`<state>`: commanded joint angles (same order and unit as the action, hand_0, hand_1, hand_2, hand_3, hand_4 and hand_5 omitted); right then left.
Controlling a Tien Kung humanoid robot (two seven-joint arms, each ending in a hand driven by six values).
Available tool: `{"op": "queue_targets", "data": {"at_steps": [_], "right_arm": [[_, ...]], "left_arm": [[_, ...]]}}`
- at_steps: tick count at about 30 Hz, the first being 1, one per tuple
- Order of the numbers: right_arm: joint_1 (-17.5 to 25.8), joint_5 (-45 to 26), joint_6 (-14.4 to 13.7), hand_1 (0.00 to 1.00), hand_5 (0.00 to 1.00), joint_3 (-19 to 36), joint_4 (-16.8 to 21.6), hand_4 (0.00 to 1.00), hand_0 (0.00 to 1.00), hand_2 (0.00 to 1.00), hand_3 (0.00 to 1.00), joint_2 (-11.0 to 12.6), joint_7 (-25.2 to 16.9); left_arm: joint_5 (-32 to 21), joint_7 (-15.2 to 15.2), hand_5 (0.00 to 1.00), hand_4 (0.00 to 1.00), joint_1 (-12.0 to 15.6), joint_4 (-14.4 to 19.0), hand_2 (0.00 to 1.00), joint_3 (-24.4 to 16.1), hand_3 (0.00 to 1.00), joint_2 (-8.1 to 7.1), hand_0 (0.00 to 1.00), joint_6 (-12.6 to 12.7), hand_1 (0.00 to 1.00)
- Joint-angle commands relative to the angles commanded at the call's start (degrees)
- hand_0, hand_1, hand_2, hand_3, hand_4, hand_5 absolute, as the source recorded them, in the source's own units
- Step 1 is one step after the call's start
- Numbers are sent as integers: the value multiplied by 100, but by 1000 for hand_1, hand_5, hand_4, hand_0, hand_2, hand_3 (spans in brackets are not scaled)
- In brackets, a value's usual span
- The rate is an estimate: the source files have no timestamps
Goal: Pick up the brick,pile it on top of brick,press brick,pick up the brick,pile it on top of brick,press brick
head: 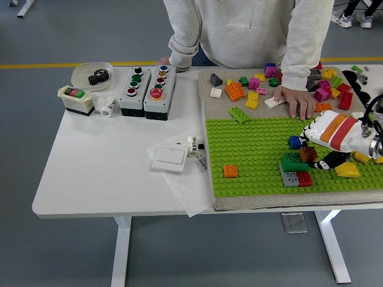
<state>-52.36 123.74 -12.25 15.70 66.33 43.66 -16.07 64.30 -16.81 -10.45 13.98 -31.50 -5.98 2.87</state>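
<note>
My right hand (316, 153), white with orange and red stripes, reaches in from the right edge over the green baseplate (251, 149). Its fingers (324, 162) are partly open beside a small brown brick (309, 154) that sits on the right end of a green brick (292, 161). Just in front of the green brick lie a grey brick (291, 178) and a red brick (305, 178), side by side. A blue brick (295, 142) stands just behind, and an orange brick (230, 171) stands alone to the left. My left arm is out of sight.
A person stands at the far side with one hand (300, 101) resting on the mat beside a white brick (274, 102). Several loose bricks (251, 89) lie behind the baseplate. A yellow brick (347, 170) lies under my wrist. Button boxes (148, 85) and a white switch (169, 158) lie to the left.
</note>
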Motion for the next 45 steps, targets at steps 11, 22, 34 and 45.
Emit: {"op": "queue_targets", "data": {"at_steps": [11,22,34,45], "right_arm": [[30,6,48,504,517,74,-48,998,299,665,750,-10,-36],[138,-146,304,615,613,327,112,998,504,761,858,72,-108],[1011,-1248,1201,772,719,1983,838,998,781,830,862,387,-172],[1901,-2030,1160,766,696,2892,1413,991,778,799,807,663,-152]], "left_arm": [[34,-17,590,664,16,7,732,-23,596,-7,756,-20,734],[38,-20,590,664,8,8,731,-18,597,-15,755,-22,734],[63,-12,589,664,-6,-1,733,-25,597,-15,754,-10,734],[113,-10,589,664,7,-12,733,-58,597,0,753,7,734]]}}
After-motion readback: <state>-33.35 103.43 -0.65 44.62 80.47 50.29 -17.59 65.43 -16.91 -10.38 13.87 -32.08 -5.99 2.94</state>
